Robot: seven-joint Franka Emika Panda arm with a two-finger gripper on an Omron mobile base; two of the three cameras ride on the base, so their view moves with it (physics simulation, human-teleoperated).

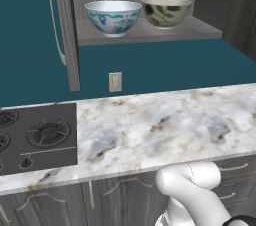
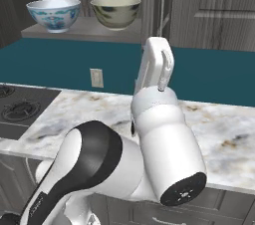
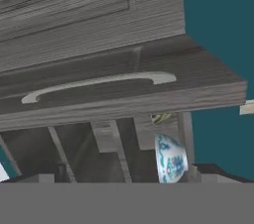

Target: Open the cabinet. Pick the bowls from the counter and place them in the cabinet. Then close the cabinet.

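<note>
Nearest the hand camera, the open cabinet door's bar handle faced the wide, empty tool, both bowls already shelved off the bench; a glancing push might miss, leaving the door ajar.

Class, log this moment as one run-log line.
bowls: white bowl and olive bowl in cabinet | doors: open | gripper: open, at door handle | next: close

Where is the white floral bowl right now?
The white floral bowl sits inside the open cabinet, left of the cream-olive bowl in both base views.
</note>
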